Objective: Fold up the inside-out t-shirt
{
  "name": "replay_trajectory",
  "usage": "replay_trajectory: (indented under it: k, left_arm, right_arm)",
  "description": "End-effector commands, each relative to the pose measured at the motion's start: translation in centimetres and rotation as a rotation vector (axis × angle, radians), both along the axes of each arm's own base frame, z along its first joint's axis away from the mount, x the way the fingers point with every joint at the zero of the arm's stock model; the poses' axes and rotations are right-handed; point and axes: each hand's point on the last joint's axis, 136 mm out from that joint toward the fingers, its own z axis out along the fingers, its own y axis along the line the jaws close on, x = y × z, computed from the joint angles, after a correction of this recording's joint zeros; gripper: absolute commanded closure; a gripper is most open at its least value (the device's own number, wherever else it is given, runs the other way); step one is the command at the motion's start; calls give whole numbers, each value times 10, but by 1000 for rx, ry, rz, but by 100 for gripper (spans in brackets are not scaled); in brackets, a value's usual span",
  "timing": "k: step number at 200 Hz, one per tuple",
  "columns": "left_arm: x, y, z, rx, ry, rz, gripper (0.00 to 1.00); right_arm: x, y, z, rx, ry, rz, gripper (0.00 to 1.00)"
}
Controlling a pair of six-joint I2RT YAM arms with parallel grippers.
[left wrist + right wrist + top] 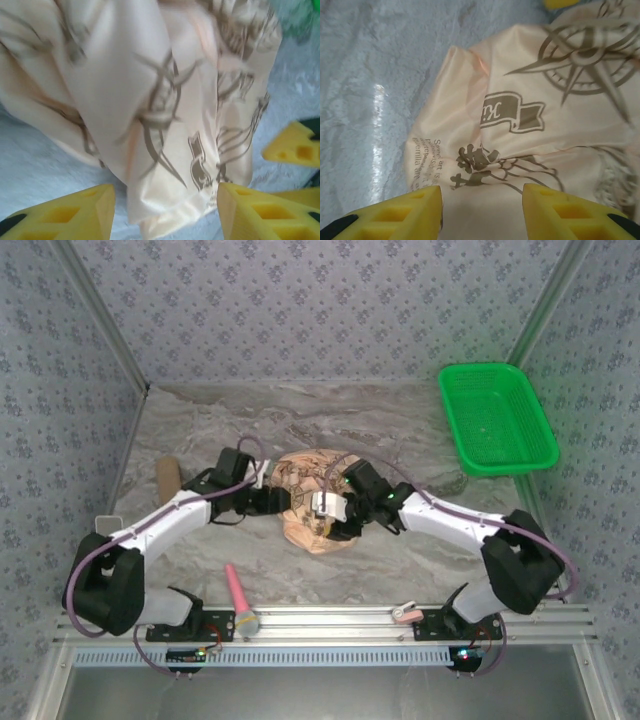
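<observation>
We see the t-shirt bundled on the surface. The left hand and right hand are part-open and empty, and the folding looks unfinished.

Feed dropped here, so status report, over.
Open: left gripper, right gripper, both over t-shirt. Cloth bunched mid-table, print showing. Green basket, pink tool lie apart.

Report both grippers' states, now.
Left gripper: open, fingers apart either side of the t-shirt edge, gripping nothing.
Right gripper: open above the t-shirt, holding nothing.
</observation>
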Motion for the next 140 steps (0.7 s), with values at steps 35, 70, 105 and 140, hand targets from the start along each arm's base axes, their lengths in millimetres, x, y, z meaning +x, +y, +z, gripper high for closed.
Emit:
replay_trajectory:
  k: [35, 70, 105, 140]
  left_arm:
    - [-4, -13, -51, 119, 94, -48, 78]
    - [4, -3, -37, 177, 12, -80, 100]
    - [-3, 32, -67, 203, 89, 6, 96]
    - [-21, 6, -75, 132, 120, -98, 74]
  right_arm:
    - [36, 3, -16, -97, -159, -119, 100]
    - [-2, 0, 72, 269, -6, 69, 100]
    - [-42, -16, 64, 281, -7, 228, 100]
    - [2, -9, 47, 206, -32, 14, 81]
